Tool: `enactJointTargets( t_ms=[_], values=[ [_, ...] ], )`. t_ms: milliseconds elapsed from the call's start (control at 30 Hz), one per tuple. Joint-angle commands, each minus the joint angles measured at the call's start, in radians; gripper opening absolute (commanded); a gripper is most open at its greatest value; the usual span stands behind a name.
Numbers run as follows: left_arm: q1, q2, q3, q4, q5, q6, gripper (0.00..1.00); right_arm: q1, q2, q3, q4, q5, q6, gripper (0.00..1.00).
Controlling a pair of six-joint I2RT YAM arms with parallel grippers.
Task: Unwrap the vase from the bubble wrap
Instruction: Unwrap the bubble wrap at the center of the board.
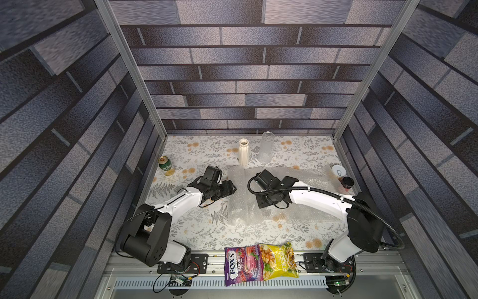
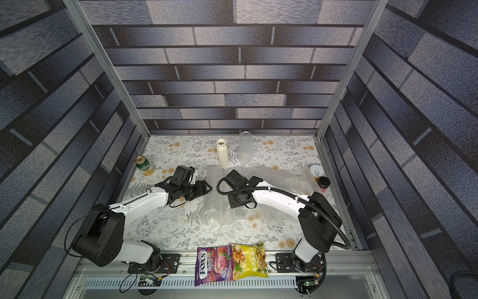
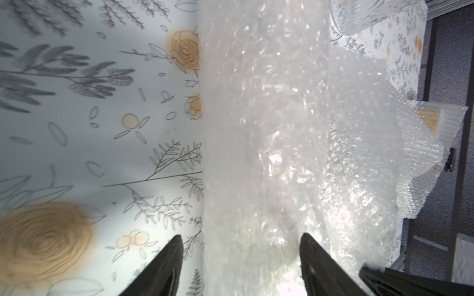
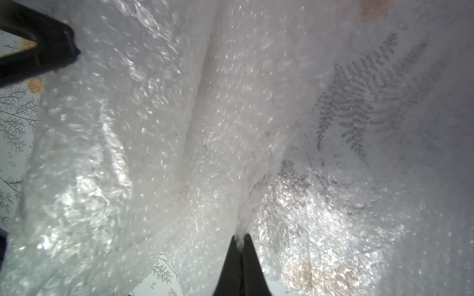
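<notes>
– Bubble wrap (image 1: 239, 207): where is it, working out from the front rail?
– Past the two snack bags (image 1: 243, 264) on the rail comes bare table (image 1: 196, 233), then the wrap. It is a thick roll lying mid-table, with a loose sheet spreading off it under the right arm. The vase, I judge, is inside the roll, but the layers hide it.
– And the tools?
– Right gripper (image 4: 241, 237) has its jaws pressed together on a pinched ridge of the sheet, likely to peel a layer away. Left gripper (image 3: 241, 235) stands spread astride the roll's outer edge, one finger (image 3: 164, 266) over bare cloth, probably to steady the roll. Whether it presses the roll I cannot tell.
– Room to pull?
– Toward the front and the robot's left the cloth is open. Farther back, a white ribbed vase (image 1: 243, 151) and a clear glass vase (image 1: 267, 150) stand upright just beside the roll's far end, so a tug that way could topple them. The sheet's far corner reaches near a white can (image 1: 338, 170) and a dark jar (image 1: 347, 182) on the right. A green can (image 1: 165, 163) sits well apart on the left.
</notes>
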Motion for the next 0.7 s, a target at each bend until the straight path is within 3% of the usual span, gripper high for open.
enactJointTargets(
  t_ms=[0,367,667],
  values=[
    [0.008,-0.068,0.034,-0.157,-0.054,0.050,0.73,-0.004,-0.031,-0.005,-0.026,-0.004,-0.013,0.00],
    [-0.011,-0.182,0.032,-0.173,-0.003,0.034,0.69,-0.007,-0.046,-0.011,-0.023,0.020,-0.016,0.00],
    [-0.118,-0.086,0.114,-0.169,-0.080,0.039,0.71,-0.017,-0.088,-0.029,-0.016,0.037,-0.008,0.00]
  ],
)
